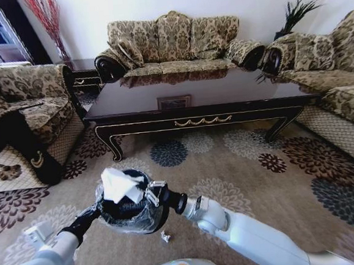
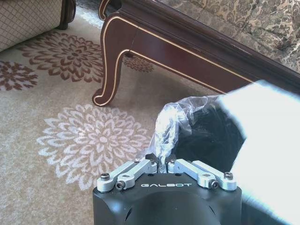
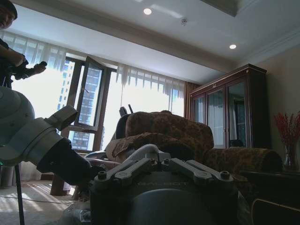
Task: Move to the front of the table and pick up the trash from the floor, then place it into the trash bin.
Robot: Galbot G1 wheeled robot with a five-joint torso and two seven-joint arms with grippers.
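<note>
Progress, judged: robot stood before the table (image 1: 200, 109); white napkin (image 1: 121, 185) was held above the trash bin (image 1: 131, 214) by the right gripper, not yet let go. One small crumpled silvery wrapper (image 1: 165, 236) was left on the carpet (image 1: 279, 186) just beside the bin, toward the robot; no other litter could be made out.

Left end effector (image 2: 164, 164): pinched narrow on the bin's clear liner bag (image 2: 171, 119) at the rim, on the bin's left side.

Right end effector (image 1: 152, 194): at the bin's right rim; its fingers were shut on the napkin.

Materials: table, dark glossy wood, gold scroll trim, curved legs. Bin, round, black, liner crinkly and translucent. Napkin, soft, creased paper. Carpet, short pile, beige with floral medallions.
</note>
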